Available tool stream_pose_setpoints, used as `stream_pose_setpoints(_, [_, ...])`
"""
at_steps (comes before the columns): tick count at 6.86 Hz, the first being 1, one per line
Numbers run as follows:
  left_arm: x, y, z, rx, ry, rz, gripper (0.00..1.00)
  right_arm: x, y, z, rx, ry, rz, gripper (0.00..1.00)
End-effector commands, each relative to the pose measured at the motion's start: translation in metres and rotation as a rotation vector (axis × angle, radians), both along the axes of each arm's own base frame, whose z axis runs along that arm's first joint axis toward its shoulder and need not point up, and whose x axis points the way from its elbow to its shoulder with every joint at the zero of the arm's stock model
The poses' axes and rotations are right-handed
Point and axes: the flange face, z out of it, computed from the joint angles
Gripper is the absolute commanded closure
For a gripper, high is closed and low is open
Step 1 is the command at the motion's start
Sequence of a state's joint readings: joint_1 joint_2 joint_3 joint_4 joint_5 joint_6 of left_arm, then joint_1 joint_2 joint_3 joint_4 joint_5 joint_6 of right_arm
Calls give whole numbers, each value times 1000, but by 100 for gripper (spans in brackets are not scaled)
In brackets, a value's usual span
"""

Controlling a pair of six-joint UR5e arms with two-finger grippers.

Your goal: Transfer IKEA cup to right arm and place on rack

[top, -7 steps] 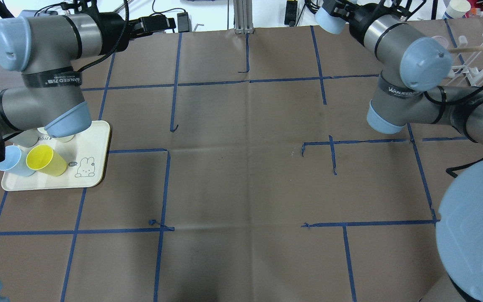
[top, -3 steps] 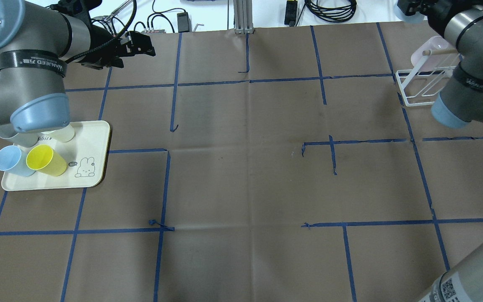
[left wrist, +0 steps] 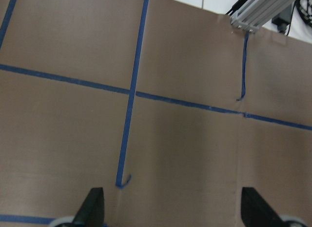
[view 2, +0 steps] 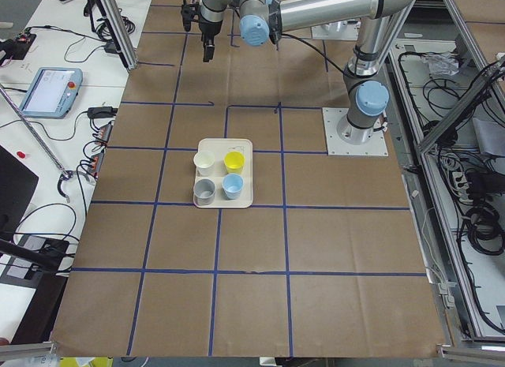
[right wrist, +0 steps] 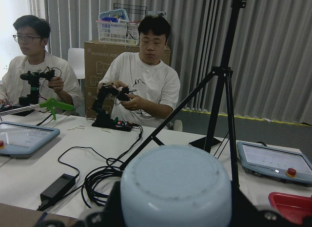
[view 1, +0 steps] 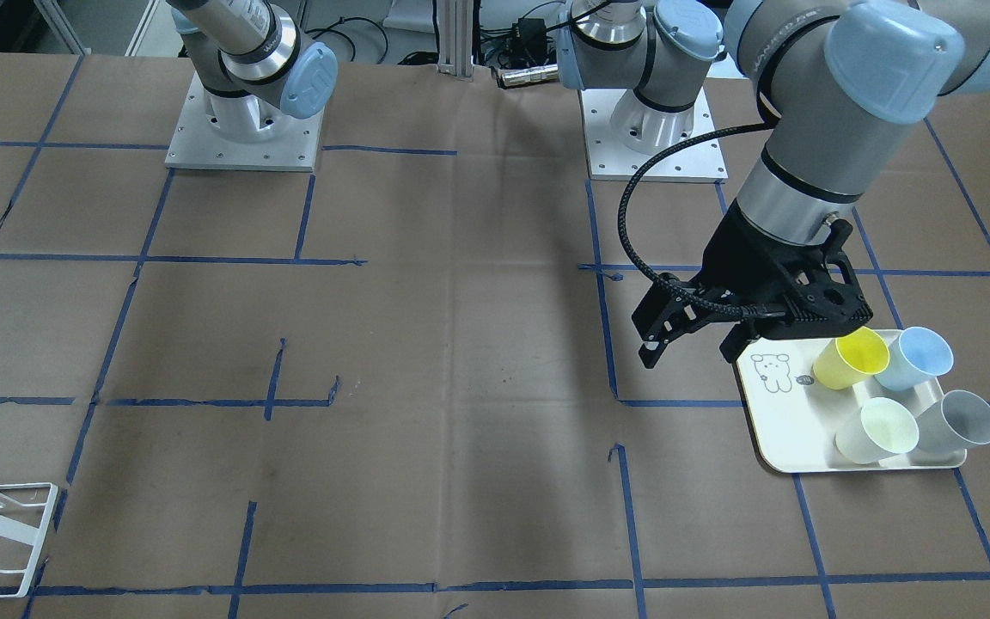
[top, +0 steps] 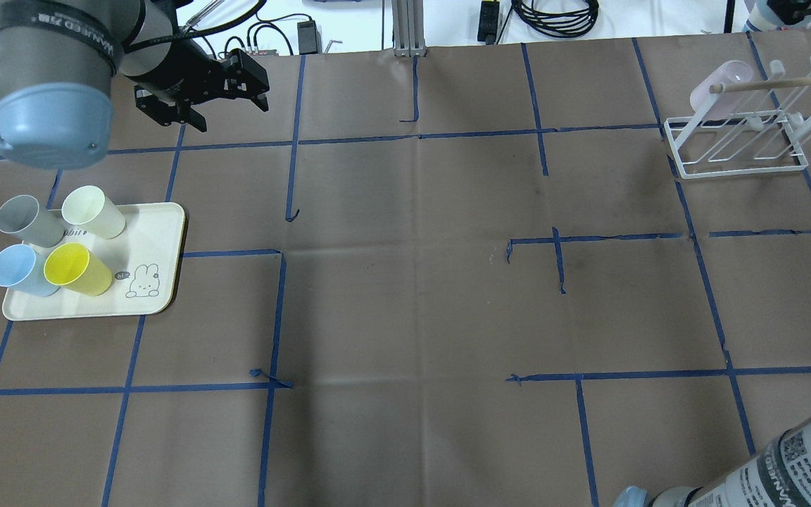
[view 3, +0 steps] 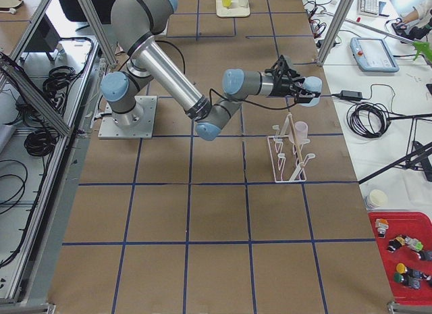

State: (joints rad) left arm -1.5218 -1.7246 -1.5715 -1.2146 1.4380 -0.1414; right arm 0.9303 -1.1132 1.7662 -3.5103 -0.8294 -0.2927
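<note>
Read the overhead view as a clock, twelve at the table edge farthest from the robot.

The right gripper (right wrist: pixel 175 210) holds the IKEA cup (right wrist: pixel 175 185), a pale blue one, with its jaws pinched against the cup's sides. In the wrist view the cup's rounded closed end seems to face the camera. In the right side view the gripper (view 3: pixel 295 84) and cup (view 3: pixel 312 91) hang in the air near the rack (view 3: pixel 287 159), not touching it.

The rack (top: pixel 736 169) sits at about two o'clock. A pink cup (top: pixel 726 77) already hangs on the end of it nearer the table's centre, and a thin wooden rod (top: pixel 778 84) crosses above it.

The left gripper (top: pixel 201 91) hovers at about ten o'clock with its jaws spread and empty. The tray (top: pixel 159 296) at nine o'clock holds four more cups.

The handover looks done, so placing the cup is your step. Turn the cup mouth-down over a free peg, well clear of the pink cup and the rod. Lower it slowly and straight. Let go only once the peg bears the cup, because the light wire rack may shift if nudged. Leave the left arm parked.
</note>
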Motion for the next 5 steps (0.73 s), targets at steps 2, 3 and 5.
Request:
stream_pose_setpoints(2, [11,15,22,140,-134,-18,0,-92,-14,-38,15,-3,8,58])
stream_pose_setpoints(3, [14,22,30,137,-160,-50,0,-112,-30,-53,42,-35,29,58])
stream_pose_setpoints(5, [14,24,28,142,-166,-98,0,-131,-51,-79,45,-24,34,58])
